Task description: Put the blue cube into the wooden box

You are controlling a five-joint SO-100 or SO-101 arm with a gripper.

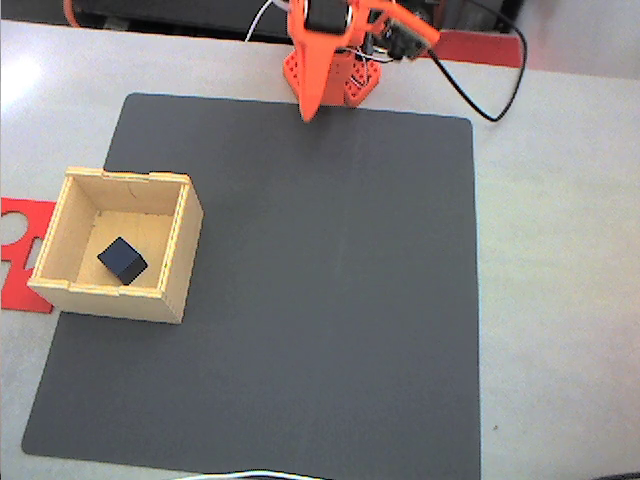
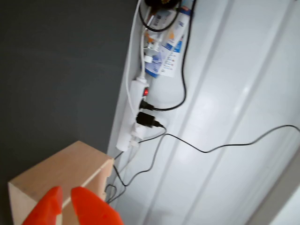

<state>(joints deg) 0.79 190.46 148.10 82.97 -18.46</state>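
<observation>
Robot arm (image 1: 335,45), fixed view: bright orange plastic links on a perforated orange base (image 1: 345,80), with black motor blocks between the links. The claw (image 1: 309,112) tapers to a narrow orange point. A black cable (image 1: 480,95) and a white cable (image 1: 262,18) trail from the body. Wrist view: 2 rounded orange fingertips (image 2: 44,208).

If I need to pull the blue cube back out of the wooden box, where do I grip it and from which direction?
Come straight down from above: the wooden box walls block any side approach. The blue cube sits rotated relative to the walls, so turn the gripper to close on two opposite flat side faces, probably not its corners.
</observation>
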